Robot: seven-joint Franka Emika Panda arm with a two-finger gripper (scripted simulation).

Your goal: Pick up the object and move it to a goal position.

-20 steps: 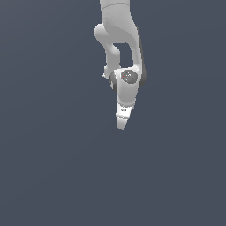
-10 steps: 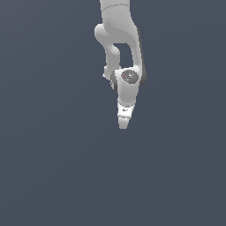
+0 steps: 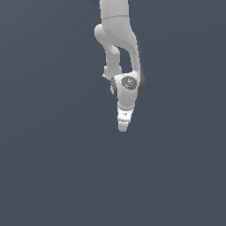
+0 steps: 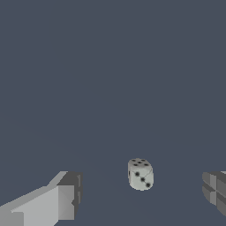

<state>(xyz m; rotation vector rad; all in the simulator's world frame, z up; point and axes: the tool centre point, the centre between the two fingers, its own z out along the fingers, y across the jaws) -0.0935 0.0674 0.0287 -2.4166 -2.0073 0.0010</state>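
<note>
The Panda arm (image 3: 118, 48) hangs over a plain grey surface (image 3: 53, 167), its claw (image 3: 124, 126) pointing down and spread wide, gripping nothing. In the wrist view the fingers (image 4: 53, 201) stand well apart with the white die (image 4: 140, 174) in the gap between them, touching neither. Taking that gap's midpoint as the dial centre, the die sits at about twelve o'clock, roughly centred, and being cube-shaped, it has no long axis. The exterior view does not show it.

Small white die with rounded corners and black pips (image 4: 140, 174), resting on the plain grey-blue ground. Its upper face bears several pips; a side face shows three in a diagonal row.
</note>
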